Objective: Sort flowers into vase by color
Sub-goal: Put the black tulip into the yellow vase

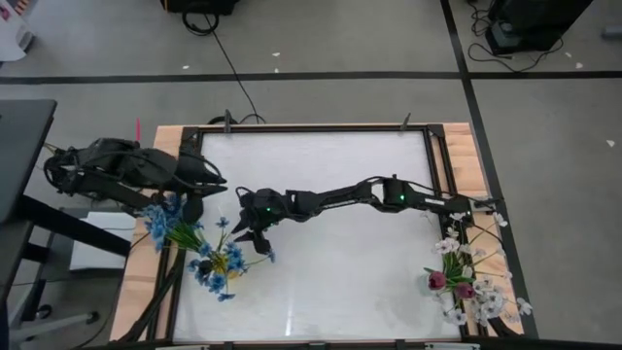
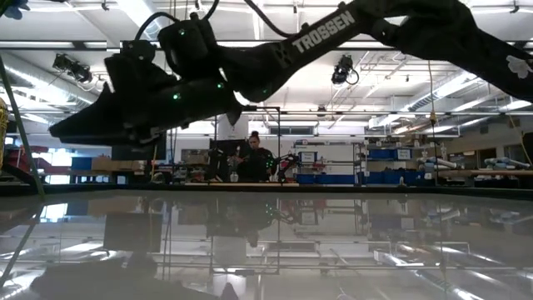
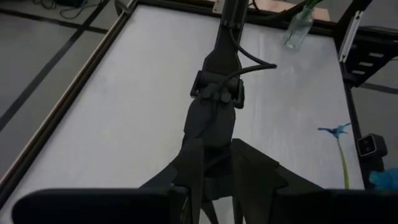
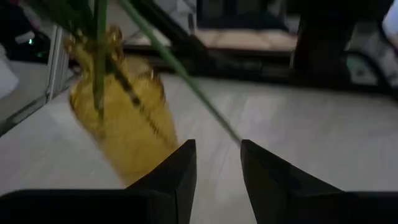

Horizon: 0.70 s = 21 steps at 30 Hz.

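Note:
A yellow glass vase [image 1: 231, 261] stands at the table's near left and holds blue-blossom sprigs [image 1: 163, 219] on green stems; it also shows in the right wrist view [image 4: 121, 134]. My right gripper [image 1: 251, 233] reaches across the table to just beside this vase and is open [image 4: 218, 155]. One thin green stem [image 4: 186, 81] slants from the vase down to the gap between its fingers. My left gripper [image 1: 216, 180] is open and empty, a little to the far left of it. At the near right, a clear vase [image 3: 298, 28] holds white sprays [image 1: 486, 297] and red-purple tulip buds [image 1: 437, 280]. My right gripper's fingers stand open on either side of the lower end of the slanting green stem [image 4: 236, 138], which ends right beside one fingertip [image 4: 249, 149]. I cannot tell whether it touches the stem.
A dark metal frame [image 1: 321, 129] rims the white table top, with wooden strips at the left and right. The right arm [image 1: 389, 192] spans the middle of the table. A blue blossom on a stem [image 3: 336, 130] shows near the left gripper. The far half of the table holds no objects.

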Available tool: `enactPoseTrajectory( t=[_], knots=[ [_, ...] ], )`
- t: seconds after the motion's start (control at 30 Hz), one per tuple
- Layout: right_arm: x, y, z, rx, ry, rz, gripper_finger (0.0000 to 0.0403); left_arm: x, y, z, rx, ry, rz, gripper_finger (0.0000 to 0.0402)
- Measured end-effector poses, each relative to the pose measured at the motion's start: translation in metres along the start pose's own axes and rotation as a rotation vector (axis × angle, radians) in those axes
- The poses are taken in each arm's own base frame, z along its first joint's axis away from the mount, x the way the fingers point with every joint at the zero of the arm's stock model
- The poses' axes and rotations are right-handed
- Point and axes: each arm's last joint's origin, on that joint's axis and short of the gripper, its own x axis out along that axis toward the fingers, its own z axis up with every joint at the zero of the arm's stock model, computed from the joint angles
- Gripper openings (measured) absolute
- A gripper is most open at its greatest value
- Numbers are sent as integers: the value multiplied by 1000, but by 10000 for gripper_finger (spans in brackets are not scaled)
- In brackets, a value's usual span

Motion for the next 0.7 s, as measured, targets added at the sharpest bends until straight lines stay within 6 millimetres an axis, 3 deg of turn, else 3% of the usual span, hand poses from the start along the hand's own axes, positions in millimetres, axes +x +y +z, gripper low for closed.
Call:
enactPoseTrajectory(
  t=[0.3, 0.47, 0.7],
  knots=[
    [14, 10, -2, -244, -133, -85, 169, 17, -6, 4, 33, 52, 23, 89],
    [21, 11, -12, -244, -143, -93, 181, 20, -3, 6, 14, 55, 51, 89],
    [25, 12, -7, -306, -199, -126, 178, 21, 3, 8, -17, 45, 87, 89]
  ],
)
